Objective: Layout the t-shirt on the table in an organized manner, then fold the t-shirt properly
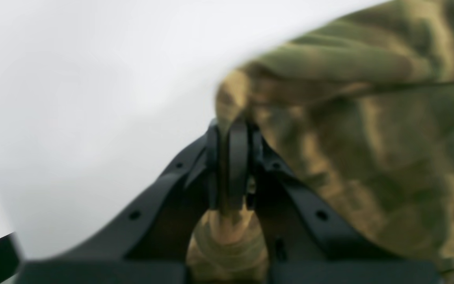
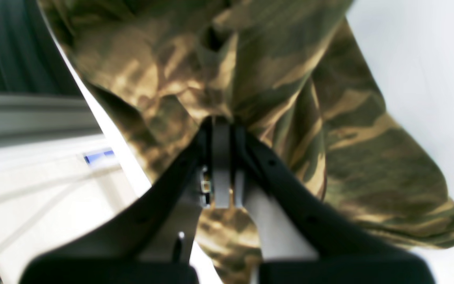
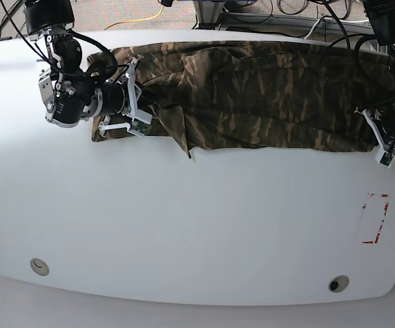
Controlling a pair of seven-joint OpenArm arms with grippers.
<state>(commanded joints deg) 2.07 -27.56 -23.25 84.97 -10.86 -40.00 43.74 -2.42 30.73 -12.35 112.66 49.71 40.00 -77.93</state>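
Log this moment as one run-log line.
left gripper: shut on t-shirt | right gripper: shut on t-shirt | t-shirt: stretched across table

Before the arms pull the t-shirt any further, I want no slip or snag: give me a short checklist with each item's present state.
1. Left gripper clamped on the t-shirt: ok.
2. Right gripper clamped on cloth: ok.
3. T-shirt lying flat: not ok; bunched near the right gripper.
4. Cloth wholly on the table: cannot tell at the far edge.
5. Red tape rectangle uncovered: ok.
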